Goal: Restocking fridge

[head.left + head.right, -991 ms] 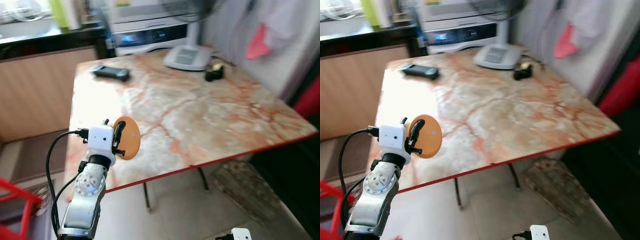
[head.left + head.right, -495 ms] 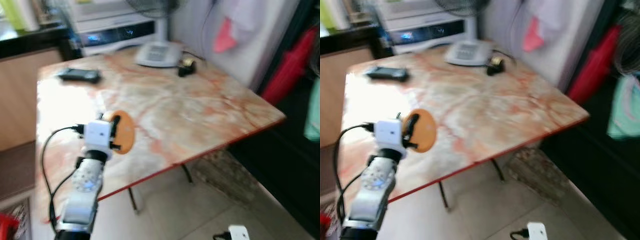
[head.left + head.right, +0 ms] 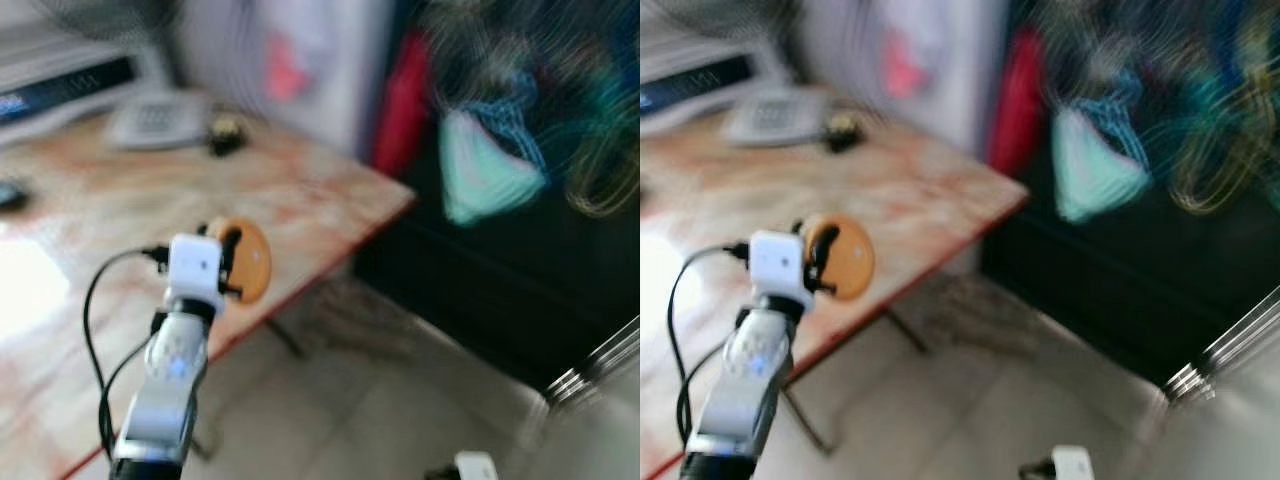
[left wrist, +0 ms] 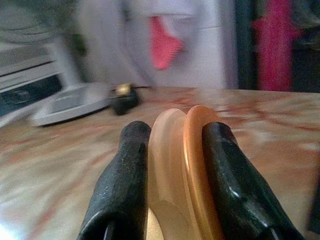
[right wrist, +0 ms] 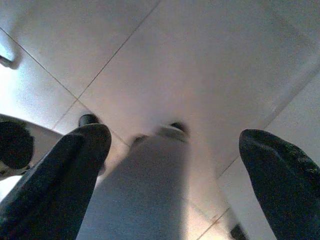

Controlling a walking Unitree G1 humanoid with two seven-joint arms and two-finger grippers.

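Note:
My left gripper (image 3: 235, 268) is raised in front of me and is shut on a flat round orange thing (image 3: 250, 262), held on edge. In the left wrist view the orange disc (image 4: 186, 165) is pinched between the two black fingers (image 4: 122, 180), with a paler layer against one of them. My right arm hangs low, its white wrist block (image 3: 475, 466) at the bottom edge. The right wrist view looks down at pale floor tiles (image 5: 165, 65) between its wide-apart fingers (image 5: 55, 170), with nothing held.
A marble-pattern table (image 3: 90, 250) with a red edge stands at the left, bearing a fan base (image 3: 150, 120) and a small dark object (image 3: 228, 135). Dark space with hanging red and teal cloth (image 3: 480, 170) lies to the right. Grey floor (image 3: 400, 400) lies below. The picture is blurred.
The whole view has swung to the right: the table slid left and the dark area with hanging cloth came in. The left gripper holds the orange disc as before.

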